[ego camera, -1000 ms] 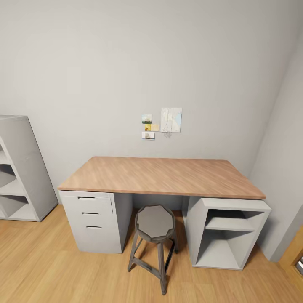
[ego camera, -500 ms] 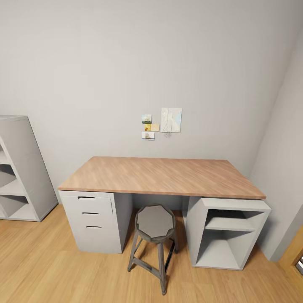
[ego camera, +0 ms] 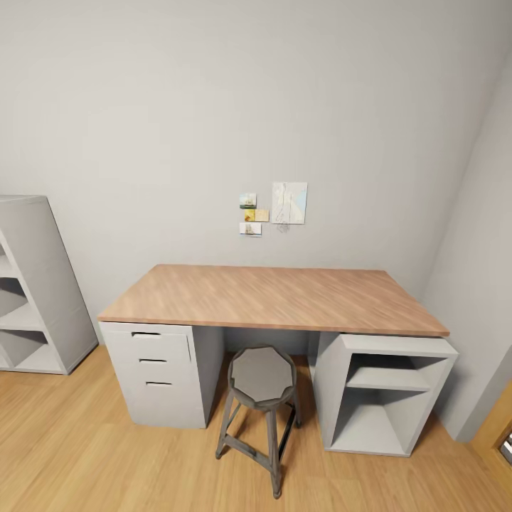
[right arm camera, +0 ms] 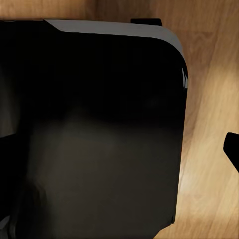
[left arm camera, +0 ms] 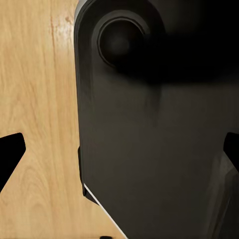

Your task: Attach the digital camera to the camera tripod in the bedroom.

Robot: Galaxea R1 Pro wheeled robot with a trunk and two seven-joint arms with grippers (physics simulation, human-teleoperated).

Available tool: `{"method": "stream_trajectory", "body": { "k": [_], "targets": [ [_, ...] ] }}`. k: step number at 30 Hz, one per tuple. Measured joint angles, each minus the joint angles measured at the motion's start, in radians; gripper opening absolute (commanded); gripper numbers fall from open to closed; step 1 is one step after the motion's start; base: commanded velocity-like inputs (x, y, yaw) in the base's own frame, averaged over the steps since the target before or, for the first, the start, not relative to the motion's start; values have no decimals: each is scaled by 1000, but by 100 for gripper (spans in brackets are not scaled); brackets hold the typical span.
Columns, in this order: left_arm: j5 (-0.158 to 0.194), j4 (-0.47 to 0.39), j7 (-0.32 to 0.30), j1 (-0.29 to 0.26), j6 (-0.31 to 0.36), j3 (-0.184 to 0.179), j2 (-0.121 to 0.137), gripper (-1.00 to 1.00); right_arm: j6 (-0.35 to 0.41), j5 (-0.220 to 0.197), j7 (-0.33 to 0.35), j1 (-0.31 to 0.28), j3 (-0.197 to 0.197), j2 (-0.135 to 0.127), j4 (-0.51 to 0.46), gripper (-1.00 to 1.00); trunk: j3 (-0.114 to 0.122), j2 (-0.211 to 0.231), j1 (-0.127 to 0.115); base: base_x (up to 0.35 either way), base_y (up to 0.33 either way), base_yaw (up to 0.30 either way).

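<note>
The digital camera and the camera tripod are out of view. In the head view I face a wood-topped desk (ego camera: 277,299) against the bedroom's grey wall. My left gripper (left arm camera: 119,154) hangs open over my own dark base (left arm camera: 149,124) and the wood floor (left arm camera: 40,99), its black fingertips (left arm camera: 10,152) far apart with nothing between them. My right gripper (right arm camera: 119,144) also looks open above the dark base (right arm camera: 99,124); one fingertip (right arm camera: 232,147) shows at the frame's edge over the floor.
A grey metal stool (ego camera: 262,375) stands in front of the desk, between a drawer unit (ego camera: 160,370) and an open cabinet (ego camera: 384,398). A grey shelf unit (ego camera: 35,284) stands at the left. A side wall (ego camera: 483,284) closes the right. Small pictures (ego camera: 288,203) hang above the desk.
</note>
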Motion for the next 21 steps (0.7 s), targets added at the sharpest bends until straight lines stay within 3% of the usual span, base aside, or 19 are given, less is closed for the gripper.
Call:
{"method": "stream_trajectory", "body": {
  "k": [14, 21],
  "targets": [
    [-19, 1, -11, 32, -6, 0, 11, 100, -23, 2, -16, 7, 0, -16, -32, 100, 0, 0, 0, 0, 0, 3],
    [-17, -4, -6, 33, -28, 10, 16, 100, -20, 7, -17, 5, 2, -19, -42, 100, 0, 0, 0, 0, 0, 221]
  ]
}}
